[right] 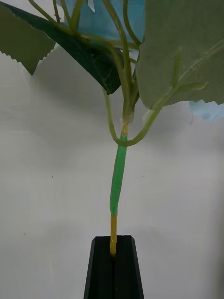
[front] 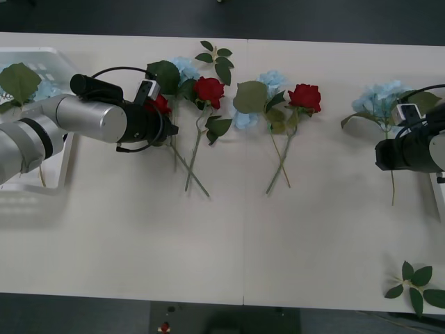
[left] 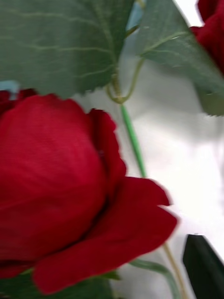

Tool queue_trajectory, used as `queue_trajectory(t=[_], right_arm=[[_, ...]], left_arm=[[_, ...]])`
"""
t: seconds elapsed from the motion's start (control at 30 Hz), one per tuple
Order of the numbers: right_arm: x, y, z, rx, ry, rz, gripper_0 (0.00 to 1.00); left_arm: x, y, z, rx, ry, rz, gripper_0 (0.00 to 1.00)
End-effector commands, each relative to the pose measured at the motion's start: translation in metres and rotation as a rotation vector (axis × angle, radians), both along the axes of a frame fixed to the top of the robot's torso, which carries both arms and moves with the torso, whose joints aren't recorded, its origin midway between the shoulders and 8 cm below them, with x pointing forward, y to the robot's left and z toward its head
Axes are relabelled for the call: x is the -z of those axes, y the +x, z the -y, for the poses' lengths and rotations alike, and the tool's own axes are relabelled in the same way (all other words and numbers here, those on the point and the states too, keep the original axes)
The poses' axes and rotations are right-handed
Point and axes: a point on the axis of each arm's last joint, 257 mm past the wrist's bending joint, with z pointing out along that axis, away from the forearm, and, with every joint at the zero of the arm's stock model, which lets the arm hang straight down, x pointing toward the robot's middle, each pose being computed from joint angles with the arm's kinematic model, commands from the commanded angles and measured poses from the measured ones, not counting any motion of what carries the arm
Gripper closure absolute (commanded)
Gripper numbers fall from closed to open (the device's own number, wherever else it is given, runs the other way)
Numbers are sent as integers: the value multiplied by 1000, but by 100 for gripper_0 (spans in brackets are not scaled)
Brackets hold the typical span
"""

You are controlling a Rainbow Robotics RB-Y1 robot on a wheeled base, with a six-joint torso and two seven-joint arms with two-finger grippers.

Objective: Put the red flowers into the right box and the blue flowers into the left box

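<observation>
Pinching the thin stem works best, these blue flowers [front: 381, 97] are light and floppy; right end effector [right: 113, 266] clenched on one near the desk's right edge, left end effector [front: 167, 129] can't tell

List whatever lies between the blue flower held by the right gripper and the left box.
The red flowers and other blue flowers lie in between, and the left gripper hangs over the leftmost ones, short of the left box.

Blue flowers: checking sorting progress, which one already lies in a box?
The blue flower at far left, lying in the left box; the other blue heads lie on the table, except the one held up by the right gripper.
</observation>
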Motion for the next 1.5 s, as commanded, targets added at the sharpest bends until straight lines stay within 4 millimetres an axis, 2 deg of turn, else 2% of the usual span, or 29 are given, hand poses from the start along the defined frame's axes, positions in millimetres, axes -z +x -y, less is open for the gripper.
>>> queue_trajectory(t=[0.03, 0.33, 0.4, 0.47, 0.63, 0.8, 0.93, 1.07, 1.1, 1.4, 1.5], right_arm=[[-8, 10, -4, -5, 11, 29, 100], [-4, 11, -9, 0, 27, 27, 98], [-5, 11, -7, 0, 20, 31, 66], [-5, 13, -7, -1, 16, 39, 40], [-6, 14, -7, -5, 16, 45, 25], [-10, 14, -11, -22, 13, 51, 25], [-29, 10, -15, -48, 30, 45, 25], [-66, -3, -24, -117, 48, 46, 25], [-70, -5, -26, -127, 54, 46, 25], [-158, -36, -87, -281, 203, 107, 24], [-182, -55, -105, -316, 286, 122, 24]], left_arm=[[17, -4, -40, -68, 25, -26, 100], [17, -4, -37, -56, 30, -22, 100], [18, -5, -35, -55, 27, -23, 100], [17, -4, -35, -55, 27, -21, 100], [16, -5, -31, -47, 25, -22, 100], [9, -6, -31, -35, 21, -16, 100], [1, -11, -36, -33, 22, -47, 100], [-18, -21, -46, -20, 25, -102, 100], [-21, -23, -46, -19, 23, -109, 100], [-73, -49, -69, 11, 36, -213, 100], [-90, -56, -81, 12, 33, -240, 100]])
